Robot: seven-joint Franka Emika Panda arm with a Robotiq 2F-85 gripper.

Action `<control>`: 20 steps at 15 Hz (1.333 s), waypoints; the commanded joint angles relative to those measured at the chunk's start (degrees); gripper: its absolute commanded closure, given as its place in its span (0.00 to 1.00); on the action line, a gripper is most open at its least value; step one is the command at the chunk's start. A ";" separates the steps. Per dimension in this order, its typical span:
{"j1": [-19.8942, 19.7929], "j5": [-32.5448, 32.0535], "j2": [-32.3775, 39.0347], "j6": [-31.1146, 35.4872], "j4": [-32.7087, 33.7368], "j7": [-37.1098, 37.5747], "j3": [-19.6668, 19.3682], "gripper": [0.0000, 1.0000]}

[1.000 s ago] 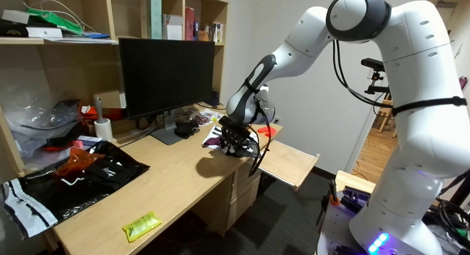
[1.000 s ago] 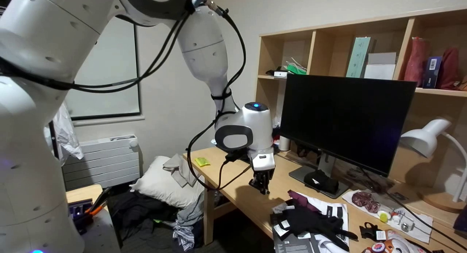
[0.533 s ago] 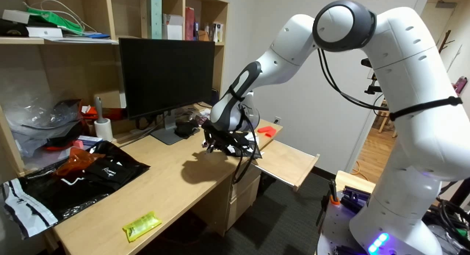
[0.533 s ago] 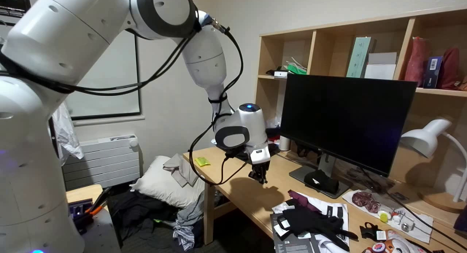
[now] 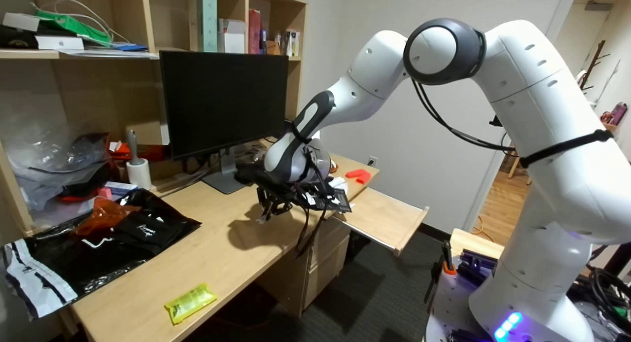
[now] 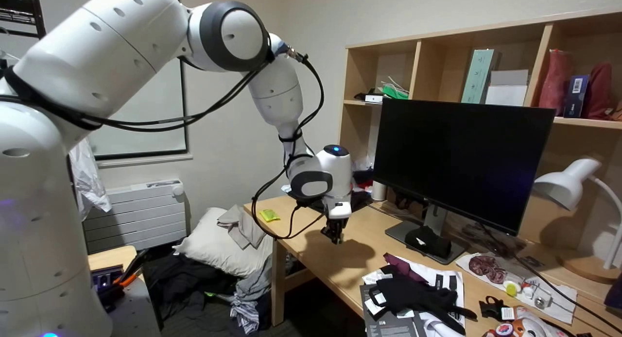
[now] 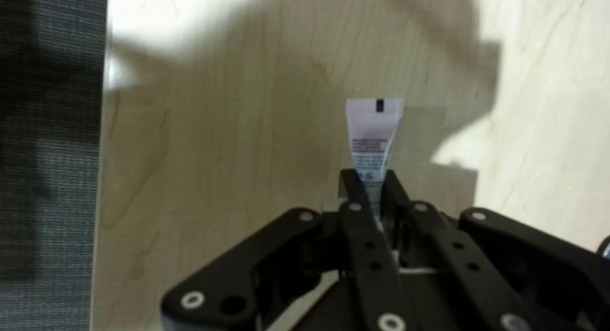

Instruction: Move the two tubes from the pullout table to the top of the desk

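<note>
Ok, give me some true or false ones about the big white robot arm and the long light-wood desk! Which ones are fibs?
1. The black two-fingered gripper holds a small white printed tube. True.
2. The thin light-wood pullout board is pushed all the way in. False: the pullout board sticks out.
3. The flat yellow-green packet lies on the long light-wood desk. True.
4. The white cylindrical roller with a grey handle stands upright. True.
5. The black two-fingered gripper is over the pullout board. False: it is over the desk.
</note>
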 commanded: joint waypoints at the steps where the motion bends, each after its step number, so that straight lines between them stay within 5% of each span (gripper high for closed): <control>1: 1.23 0.57 1.44 -2.11 2.57 1.94 -0.26 0.91; 4: 2.79 -0.29 1.87 -0.29 2.57 1.81 -1.26 0.91; 5: 3.73 -0.52 2.00 0.98 2.29 2.13 -1.99 0.62; 7: 4.64 -0.85 2.09 1.87 1.98 1.94 -2.68 0.56; 15: 4.51 0.14 -0.38 5.37 -0.25 1.14 -2.82 0.04; 20: 2.80 -0.44 -6.36 15.60 -7.76 -2.62 -1.48 0.00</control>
